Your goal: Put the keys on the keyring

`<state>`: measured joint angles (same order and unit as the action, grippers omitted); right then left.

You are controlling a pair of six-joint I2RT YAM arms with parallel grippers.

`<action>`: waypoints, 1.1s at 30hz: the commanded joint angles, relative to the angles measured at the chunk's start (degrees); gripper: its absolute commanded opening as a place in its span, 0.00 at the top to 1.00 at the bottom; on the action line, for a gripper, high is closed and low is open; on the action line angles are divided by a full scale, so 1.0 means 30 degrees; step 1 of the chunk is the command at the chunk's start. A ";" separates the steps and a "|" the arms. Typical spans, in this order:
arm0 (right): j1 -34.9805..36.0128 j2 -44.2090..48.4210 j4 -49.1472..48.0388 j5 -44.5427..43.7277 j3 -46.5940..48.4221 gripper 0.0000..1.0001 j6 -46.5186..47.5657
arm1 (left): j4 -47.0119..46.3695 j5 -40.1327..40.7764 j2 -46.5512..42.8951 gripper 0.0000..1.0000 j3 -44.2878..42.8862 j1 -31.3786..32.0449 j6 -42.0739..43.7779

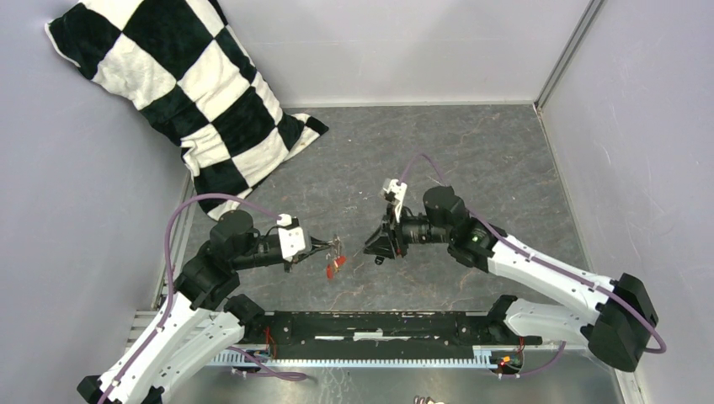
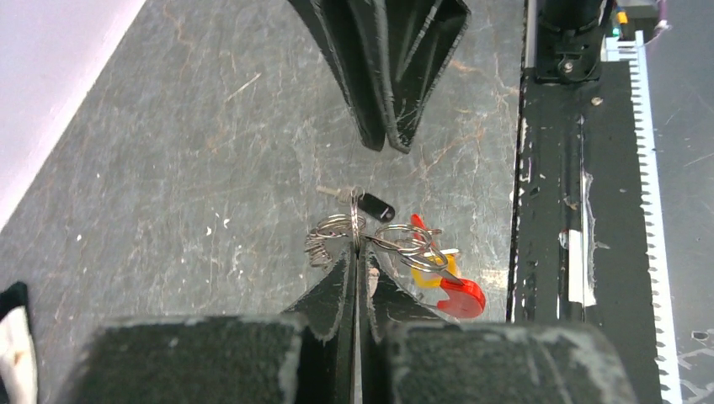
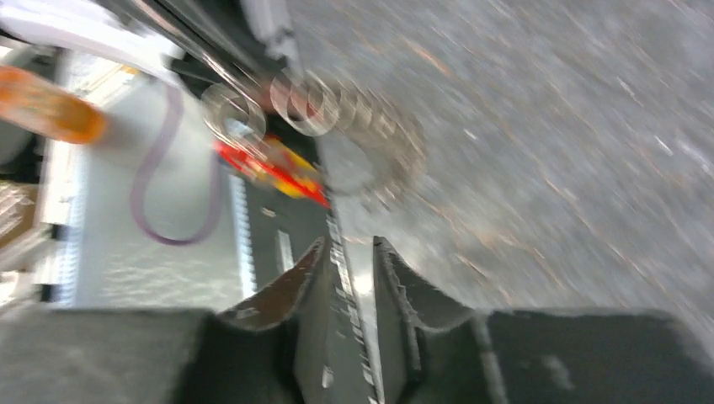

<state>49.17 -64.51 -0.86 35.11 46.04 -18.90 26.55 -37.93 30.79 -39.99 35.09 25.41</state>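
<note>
I see the keyring (image 2: 357, 224) as a bunch of thin silvery loops, pinched edge-on right at the tips of my left fingers (image 2: 335, 290), which are pressed fully together on it. More loops of the bunch spill out to either side of the tips. The black key (image 2: 375, 204) lies on the tabletop, well below the pinched loop, its short silvery blade pointing away to one side. The yellow key (image 2: 431, 276) and the red key (image 2: 461, 297) hang together off the loops on the other side, the red one outermost. From the top camera the bunch shows as a small red and silver cluster (image 1: 335, 264) dangling from the left fingers (image 1: 318, 246), between the two arms and near the front of the tabletop (image 1: 471, 168). My right fingers (image 1: 375, 244) point at the bunch from the opposite side, close to it but not touching. In the blurred right wrist view they (image 3: 290, 290) stand slightly apart with nothing between them, and the loops and the red and yellow heads lie just ahead. A black and white checked pillow (image 1: 194, 84) leans in the far left corner, well apart from all this.
</note>
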 commanded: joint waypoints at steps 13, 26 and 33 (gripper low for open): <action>-0.0851 -0.0273 -0.2594 -0.9679 -0.6582 0.45 0.8181 | 0.0159 0.1077 -0.0135 0.98 0.0277 -0.0066 0.0280; -0.2256 -0.3438 -0.2724 -0.1353 -0.6397 0.53 1.9668 | 0.0042 0.0748 -0.0017 0.98 -0.0008 -0.0042 0.0027; -0.2190 -0.5569 -0.2270 -0.1530 -0.4874 0.57 2.1031 | 0.0208 0.0925 -0.0143 0.98 -0.0131 -0.0058 0.0107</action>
<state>42.48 -80.01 -6.81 28.69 28.05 39.24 27.81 -34.63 30.87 -38.98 35.09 25.39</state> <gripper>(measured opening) 0.440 0.033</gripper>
